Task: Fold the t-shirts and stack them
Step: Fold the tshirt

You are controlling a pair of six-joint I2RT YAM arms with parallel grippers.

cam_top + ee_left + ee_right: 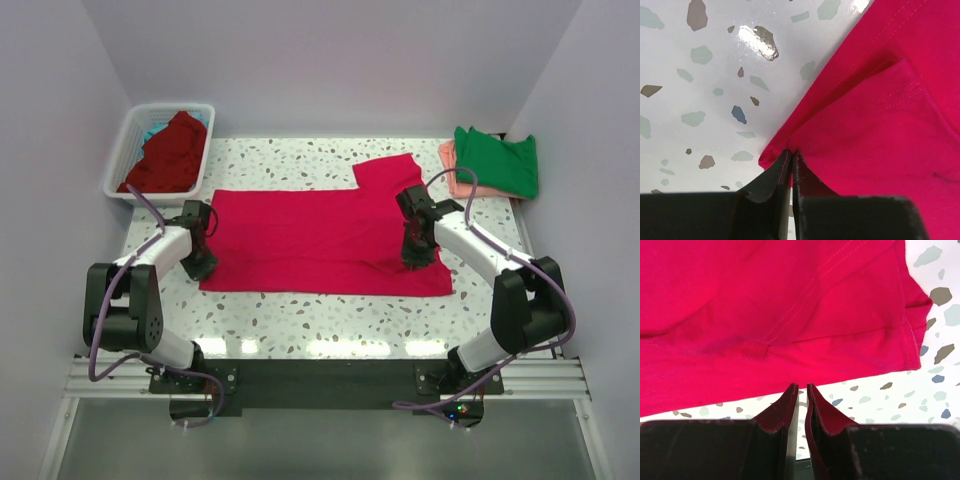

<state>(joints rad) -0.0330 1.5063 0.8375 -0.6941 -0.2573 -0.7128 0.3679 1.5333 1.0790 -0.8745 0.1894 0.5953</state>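
speckled white table (300,320) between pale walls (330,60): left hand (791,153) pinches crimson shirt (310,240), right hand (801,386) narrow

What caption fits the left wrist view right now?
Close-up: the left gripper pinched shut on a corner of the crimson-pink t-shirt lying on the speckled table.

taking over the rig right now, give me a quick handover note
Grippers: the left gripper is shut on the left corner of the crimson shirt. The right gripper is nearly shut at that shirt's edge on the right side and holds nothing.
Where: the crimson shirt lies spread mid-table.
Done: green shirt folded on top of the salmon shirt, far right corner.
Left: fold and stack the crimson shirt, then the dark red shirt in the white basket, far left.
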